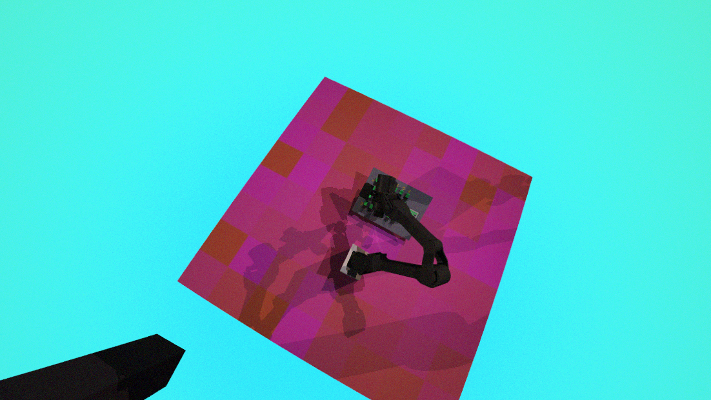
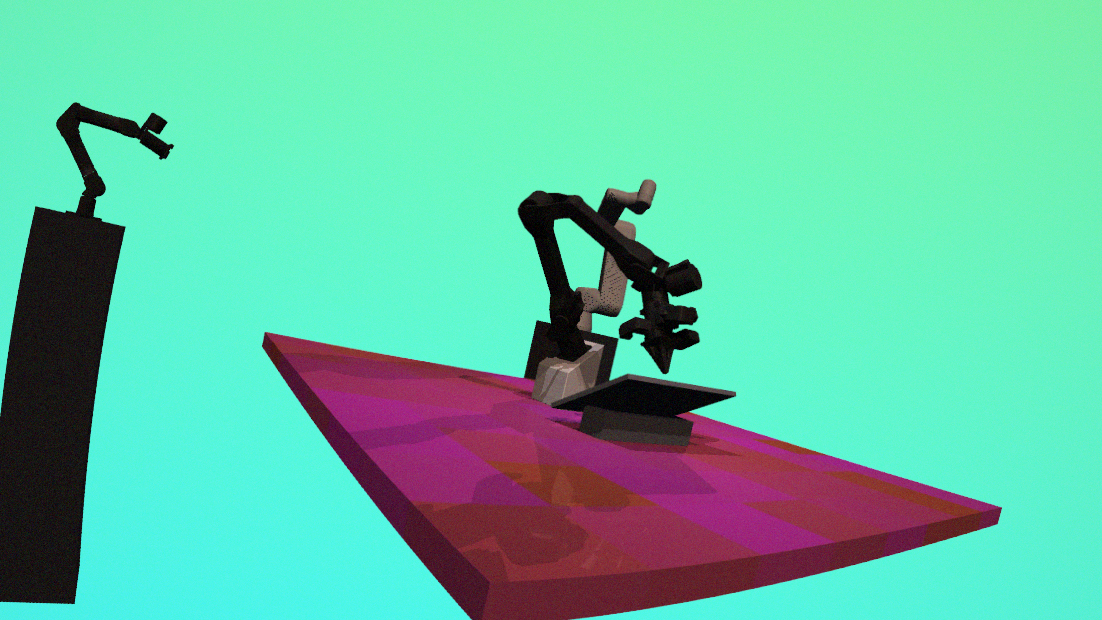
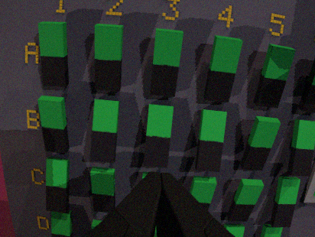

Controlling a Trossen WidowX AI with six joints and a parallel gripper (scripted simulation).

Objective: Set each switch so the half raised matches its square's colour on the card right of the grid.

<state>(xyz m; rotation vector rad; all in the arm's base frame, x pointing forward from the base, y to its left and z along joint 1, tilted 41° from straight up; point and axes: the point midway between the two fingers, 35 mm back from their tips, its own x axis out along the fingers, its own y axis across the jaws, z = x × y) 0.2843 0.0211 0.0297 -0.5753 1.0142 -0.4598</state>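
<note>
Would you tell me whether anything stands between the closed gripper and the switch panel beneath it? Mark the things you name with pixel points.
Nothing visible stands between the gripper (image 2: 665,372) (image 3: 161,174) and the switch panel (image 2: 655,394) (image 3: 17,92); the exterior view shows open space below the fingertips.
</note>
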